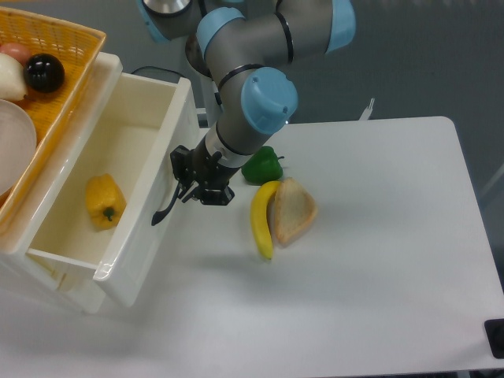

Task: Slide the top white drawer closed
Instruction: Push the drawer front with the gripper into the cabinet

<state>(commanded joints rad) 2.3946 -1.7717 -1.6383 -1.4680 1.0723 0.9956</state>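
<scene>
Up top, glossy boxy top white drawer [118, 157], curved black handle [167, 206].

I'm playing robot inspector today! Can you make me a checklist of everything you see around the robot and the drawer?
Surface: white table, mostly bare.
Job's things: top white drawer partly open; yellow pepper inside.
Clutter: banana, bread and green pepper on the table; orange basket holding a black ball.
Grippers: gripper at the drawer's front by the black handle; open or shut unclear.
Cables: black cable behind the drawer.
Surroundings: grey floor.
</scene>
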